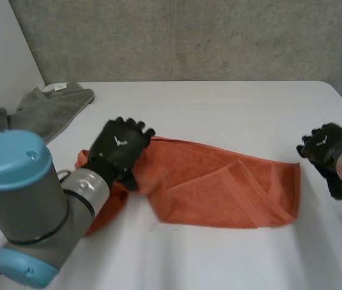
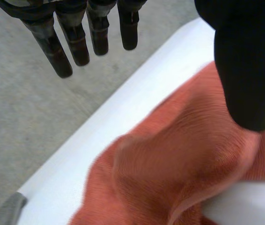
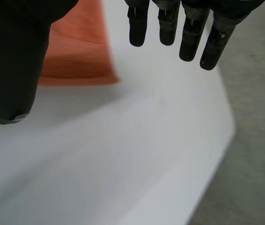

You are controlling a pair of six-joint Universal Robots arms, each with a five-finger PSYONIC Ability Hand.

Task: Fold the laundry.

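Observation:
An orange towel [image 1: 219, 187] lies stretched across the middle of the white table [image 1: 219, 103], its left end bunched and rumpled. My left hand [image 1: 118, 145] hovers over that bunched left end. In the left wrist view its fingers [image 2: 71, 37] are straight and spread away from the thumb [image 2: 249, 61], with the orange towel [image 2: 184, 159] under the palm and nothing pinched. My right hand [image 1: 323, 148] is off the cloth, just right of its right edge. Its fingers [image 3: 170, 23] are straight and hold nothing, and the orange towel [image 3: 81, 51] lies beyond the thumb.
A grey cloth [image 1: 44, 109] lies crumpled at the table's back left corner, and its tip [image 2: 6, 211] shows near the table's edge. Grey floor lies past the table's edges. Bare white table [image 1: 231, 260] runs in front of the towel.

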